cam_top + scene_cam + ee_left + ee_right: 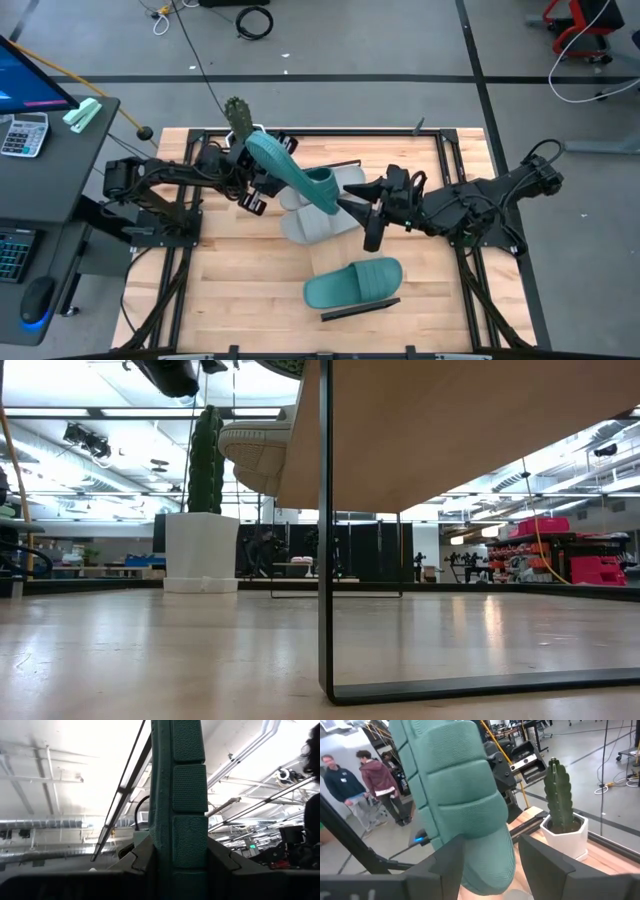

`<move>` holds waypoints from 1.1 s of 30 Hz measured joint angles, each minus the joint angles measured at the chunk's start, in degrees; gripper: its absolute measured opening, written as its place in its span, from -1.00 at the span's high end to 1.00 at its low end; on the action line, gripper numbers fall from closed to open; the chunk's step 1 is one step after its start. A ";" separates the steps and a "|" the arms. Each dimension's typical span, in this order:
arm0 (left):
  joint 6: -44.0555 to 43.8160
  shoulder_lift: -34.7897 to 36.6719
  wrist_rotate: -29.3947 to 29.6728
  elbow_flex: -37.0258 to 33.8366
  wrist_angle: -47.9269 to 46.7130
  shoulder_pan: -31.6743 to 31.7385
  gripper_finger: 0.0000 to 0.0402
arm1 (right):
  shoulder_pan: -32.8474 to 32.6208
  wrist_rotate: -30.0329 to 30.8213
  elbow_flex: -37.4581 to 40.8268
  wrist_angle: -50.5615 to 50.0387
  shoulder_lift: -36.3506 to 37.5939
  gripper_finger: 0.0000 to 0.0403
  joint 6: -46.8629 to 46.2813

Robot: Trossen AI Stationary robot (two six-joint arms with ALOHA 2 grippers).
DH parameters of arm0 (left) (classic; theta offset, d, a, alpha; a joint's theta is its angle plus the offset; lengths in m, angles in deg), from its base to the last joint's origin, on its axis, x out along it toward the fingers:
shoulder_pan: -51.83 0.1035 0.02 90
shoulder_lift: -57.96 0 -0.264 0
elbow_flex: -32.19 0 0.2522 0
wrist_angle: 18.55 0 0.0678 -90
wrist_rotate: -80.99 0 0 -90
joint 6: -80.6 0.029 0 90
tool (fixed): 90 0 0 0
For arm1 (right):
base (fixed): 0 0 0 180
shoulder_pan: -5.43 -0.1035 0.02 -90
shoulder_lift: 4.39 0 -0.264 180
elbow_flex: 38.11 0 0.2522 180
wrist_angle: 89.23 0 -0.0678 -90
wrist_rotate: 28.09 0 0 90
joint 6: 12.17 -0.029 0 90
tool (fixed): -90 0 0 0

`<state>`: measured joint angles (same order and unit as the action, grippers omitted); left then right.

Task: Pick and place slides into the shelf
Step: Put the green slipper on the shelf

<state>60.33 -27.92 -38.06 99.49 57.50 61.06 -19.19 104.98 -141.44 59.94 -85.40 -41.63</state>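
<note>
A teal slide (290, 170) hangs in the air above the table's middle, between my two grippers. My left gripper (260, 160) is shut on its end nearer the table's left. My right gripper (355, 215) is part open around its strap end. Under it, two grey slides (312, 222) lie side by side on the shelf (450, 440); the sole of one (258, 455) juts over the board's edge. A second teal slide (352, 283) lies sole down near the shelf's near end frame (362, 307). My left gripper pinches the teal slide's end (180, 855) between its two fingers, slanting up from the table's left. The ribbed sole faces the wrist camera. The slide rises away from the fingers, clear of everything below. My right gripper has the slide's rounded strap end (485, 865) between its two fingers (452, 862), which stand part open. It comes about level from the table's right. The sole faces the wrist camera, and the slide slants up and away, clear of the table.
A cactus in a white pot (238, 115) stands at the table's far left, close behind the left gripper. A desk with a keyboard (40, 140) is off the table's left. Two people (350, 780) stand in the room beyond. Bare tabletop (240, 290) lies at the near left.
</note>
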 joint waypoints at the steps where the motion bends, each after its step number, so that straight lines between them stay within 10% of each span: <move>1: -0.13 0.00 -0.65 0.72 -0.01 0.12 0.45 | 0.22 -0.28 -0.01 0.47 0.00 0.04 -0.21; 33: -1.92 0.02 -5.32 4.48 0.17 3.09 0.45 | 0.07 -10.12 0.01 5.80 0.02 -0.05 16.28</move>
<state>58.41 -27.90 -43.38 103.97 57.67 64.15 -19.12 94.86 -141.43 65.74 -85.38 -25.35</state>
